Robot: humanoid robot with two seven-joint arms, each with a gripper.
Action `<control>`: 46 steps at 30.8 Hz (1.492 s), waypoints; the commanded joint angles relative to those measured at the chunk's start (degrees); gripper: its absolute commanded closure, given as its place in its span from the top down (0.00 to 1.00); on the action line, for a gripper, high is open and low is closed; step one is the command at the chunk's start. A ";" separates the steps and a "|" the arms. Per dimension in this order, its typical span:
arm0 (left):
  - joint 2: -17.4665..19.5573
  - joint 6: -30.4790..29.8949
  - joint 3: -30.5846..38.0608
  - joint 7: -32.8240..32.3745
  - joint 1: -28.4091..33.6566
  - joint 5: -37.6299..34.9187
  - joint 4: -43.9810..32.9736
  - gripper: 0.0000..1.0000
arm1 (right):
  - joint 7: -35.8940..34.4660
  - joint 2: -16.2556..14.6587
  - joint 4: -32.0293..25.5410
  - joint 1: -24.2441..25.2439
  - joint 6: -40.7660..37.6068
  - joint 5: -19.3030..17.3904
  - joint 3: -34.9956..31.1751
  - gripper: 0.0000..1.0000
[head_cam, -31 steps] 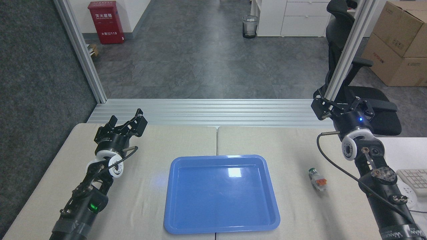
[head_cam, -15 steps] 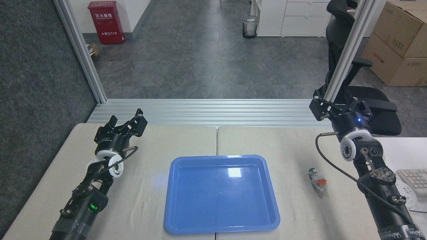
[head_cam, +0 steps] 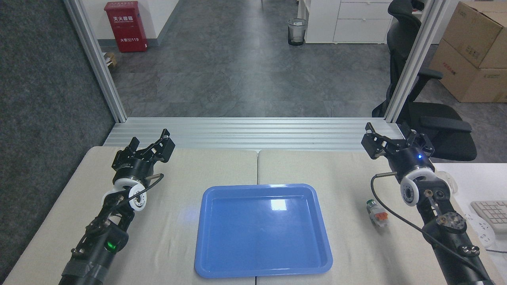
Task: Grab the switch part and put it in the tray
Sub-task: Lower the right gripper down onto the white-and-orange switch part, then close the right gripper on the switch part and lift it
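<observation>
The right gripper [head_cam: 390,138] has its jaws apart and nothing is between them. It hangs over the far right part of the table [head_cam: 178,221], beyond the switch part [head_cam: 376,214] and a little to its right, not touching it. Compared with a second ago, this gripper has come lower and more to the left, away from the metal post [head_cam: 412,63] behind it, and the whole right arm leans more toward the table. I judge this as the beginning of the reach for the part, so the pick is started but the grasp is not yet done.

The left gripper [head_cam: 152,144] also has its jaws apart and empty. It has not moved and stays over the far left side of the table, well apart from everything of the task.

The switch part lies on its side on the table cloth, near the right edge of the blue tray [head_cam: 263,265] but outside it, with its green cap pointing away. It has not shifted. The tray has nothing in it.

The right gripper must still turn down and come nearer before it can close on such a small piece.
</observation>
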 commanded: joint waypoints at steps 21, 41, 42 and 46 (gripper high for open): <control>0.00 0.07 -0.06 0.02 0.00 0.00 0.00 1.00 | 0.01 -0.80 1.48 20.68 2.63 0.28 1.86 0.89; 0.00 0.07 0.03 0.02 0.00 0.00 0.00 1.00 | -0.34 -0.63 2.89 19.11 3.07 1.24 4.67 0.07; 0.00 0.07 0.03 0.02 0.00 0.00 0.00 1.00 | -0.34 -0.63 2.80 18.06 3.24 1.24 4.76 0.04; 0.00 0.07 0.03 0.02 0.00 0.00 0.00 1.00 | -0.34 -0.37 2.28 14.97 3.68 0.89 4.50 0.00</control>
